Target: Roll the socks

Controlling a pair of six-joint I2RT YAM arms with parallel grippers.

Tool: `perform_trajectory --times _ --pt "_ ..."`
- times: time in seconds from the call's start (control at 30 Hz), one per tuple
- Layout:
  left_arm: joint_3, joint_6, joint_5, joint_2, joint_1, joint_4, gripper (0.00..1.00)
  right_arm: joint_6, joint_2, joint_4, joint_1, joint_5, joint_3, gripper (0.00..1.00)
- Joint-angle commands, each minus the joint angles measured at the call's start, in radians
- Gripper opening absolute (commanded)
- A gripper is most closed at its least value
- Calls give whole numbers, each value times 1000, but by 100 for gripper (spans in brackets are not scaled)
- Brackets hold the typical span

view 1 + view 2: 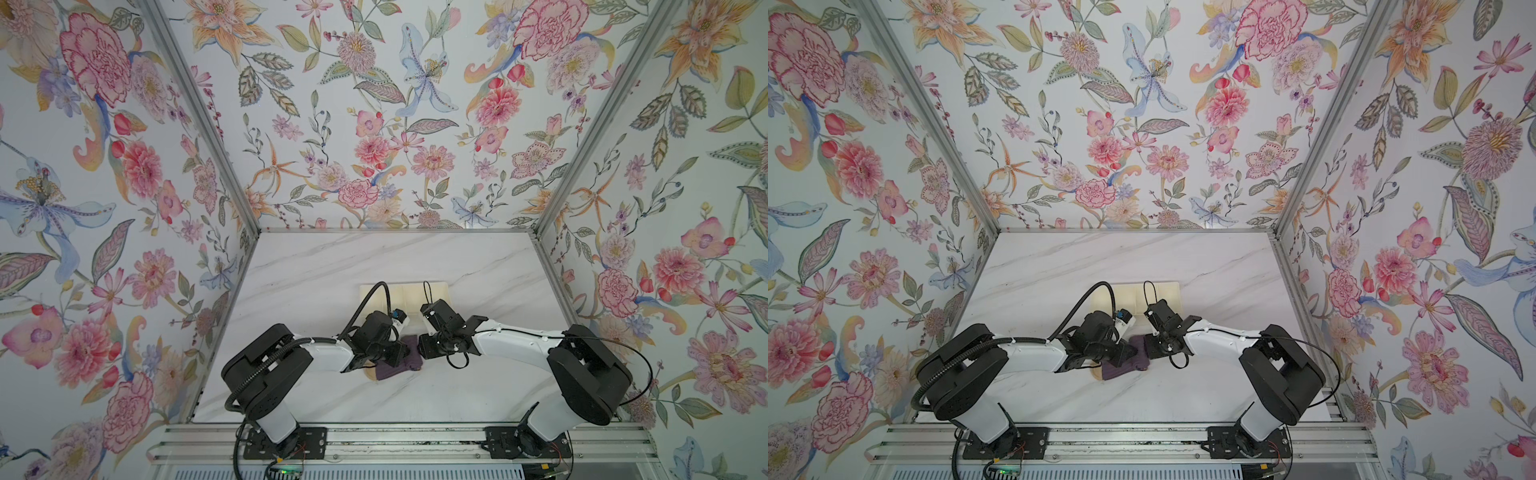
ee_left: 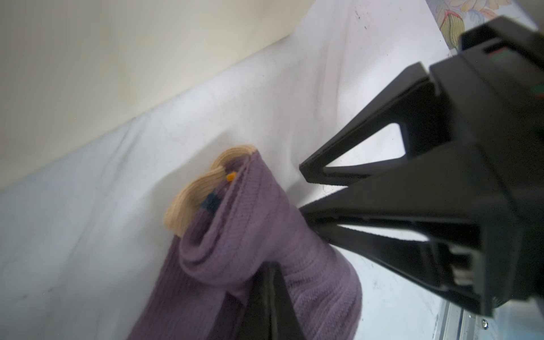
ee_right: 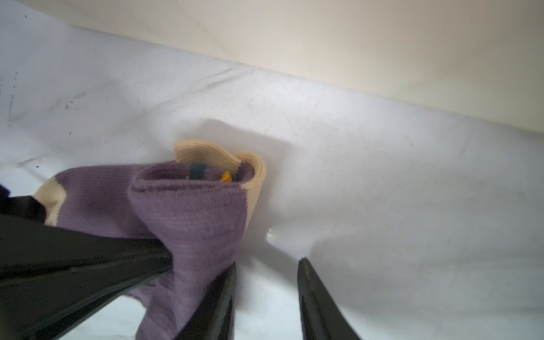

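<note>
The socks (image 1: 401,360) lie as a half-made purple roll near the middle of the tabletop's (image 1: 374,257) front edge. They sit between that edge and a cream tray (image 1: 403,291), and directly between the two tools. The roll's long axis seems to run roughly front to back. Its open end, showing tan cuffs, points toward the tray, while a loose tail with a tan patch trails toward the left edge under the left arm (image 1: 324,353).

The left tool (image 3: 156,259) is pressed together on the purple fabric at the roll's side, so it is the nearer one and holds the bundle. The right tool (image 2: 303,188) stands just right of the roll with its jaws apart. One finger (image 3: 223,297) touches the fabric, and only bare tabletop shows in the gap.

The coming move likely turns on that offset: the roll sits beside the right tool's jaws, not within them. Both arms reach inward from the front edge, elbows spread, forearms nearly level, wrists meeting over the socks.
</note>
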Motion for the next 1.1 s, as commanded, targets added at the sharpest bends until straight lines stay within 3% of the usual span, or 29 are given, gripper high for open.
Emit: perform_trajectory --times 0.0,0.37,0.77,1.07 --pt "-15 26 -13 15 -9 -133 0 15 -42 66 12 -12 -13 37" --pt "-16 32 -16 0 -5 -147 0 14 -39 103 13 -76 -16 38" --pt "-26 35 -13 12 0 -137 0 -4 -57 -20 -6 105 15 37" --pt "-30 33 -13 18 1 -135 0 -32 18 -15 -9 86 33 36"
